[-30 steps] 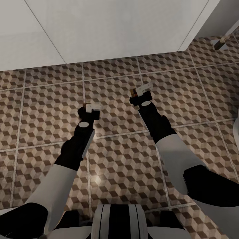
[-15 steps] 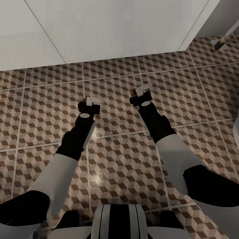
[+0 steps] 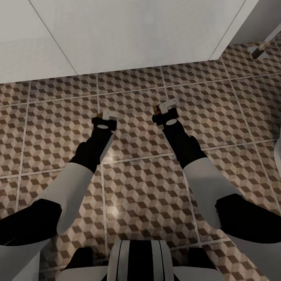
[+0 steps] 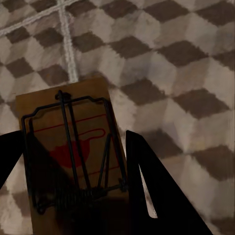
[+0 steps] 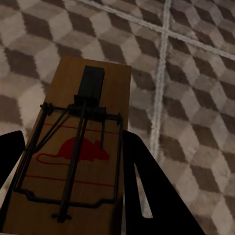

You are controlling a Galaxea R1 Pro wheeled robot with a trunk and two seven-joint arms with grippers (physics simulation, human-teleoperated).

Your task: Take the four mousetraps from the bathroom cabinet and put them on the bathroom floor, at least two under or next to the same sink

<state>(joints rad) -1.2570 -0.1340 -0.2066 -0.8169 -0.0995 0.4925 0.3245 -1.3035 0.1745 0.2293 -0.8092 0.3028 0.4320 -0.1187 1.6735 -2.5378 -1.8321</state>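
Mousetraps are sitting one in each gripper above the bathroom floor: the left gripper is clamping a mousetrap between its fingers, and the right gripper is clamping another mousetrap, red mouse print facing up. Both are hanging over tiles near a grout line. Beyond them, a white panel is standing along the floor's far edge.

Two mousetraps, two grippers, one tiled floor.
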